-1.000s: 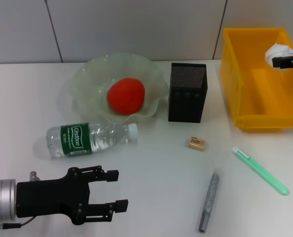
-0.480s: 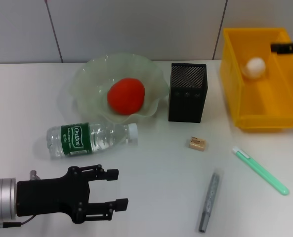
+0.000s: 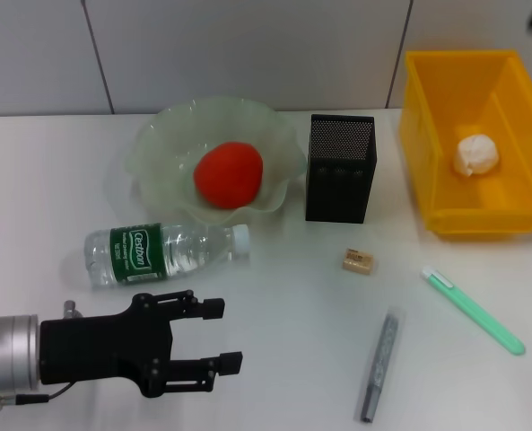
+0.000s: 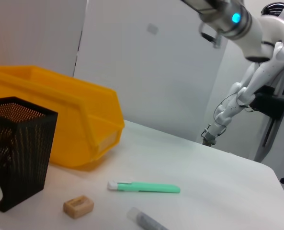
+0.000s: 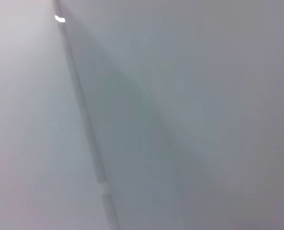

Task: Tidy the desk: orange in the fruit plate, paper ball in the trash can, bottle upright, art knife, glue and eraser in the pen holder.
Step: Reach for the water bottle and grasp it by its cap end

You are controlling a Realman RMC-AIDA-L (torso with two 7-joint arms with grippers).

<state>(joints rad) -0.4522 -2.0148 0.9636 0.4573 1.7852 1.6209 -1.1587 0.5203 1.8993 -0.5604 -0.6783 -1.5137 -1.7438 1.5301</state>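
Currently: paper ball (image 3: 476, 154) lies inside the bin (image 3: 440, 193), on its floor toward the far side, touching no gripper. Orange (image 3: 229, 174) sits in the plate (image 3: 162, 135), roughly centre.

Bottle (image 3: 165, 251) is on its side on the table (image 3: 283, 305), cap pointing to 3 o'clock, just at 6 o'clock of the plate. Not upright.

Pen holder (image 3: 339, 168) stands upright between plate and bin, at 3 o'clock of the plate. From the head view I can't tell if anything is inside it.

Eraser (image 3: 359, 260) lies on the table at 6 o'clock of the holder, near but apart from it. Green knife (image 3: 472, 310) lies at 4 o'clock of the eraser, below the bin, running diagonally. Grey glue stick (image 3: 379, 365) lies at 6 o'clock of the eraser, well apart from the knife.

Left gripper (image 3: 222, 334) hovers low at the near-left of the table, 6 o'clock of the bottle, fingers spread apart, holding nothing, aimed toward 3 o'clock.

Right gripper: only a blurred fingertip shows in the head view; its wrist camera shows only blank wall, so its fingers can't be judged. Left wrist view shows the right arm (image 4: 237, 21) raised high above the far side of the table.
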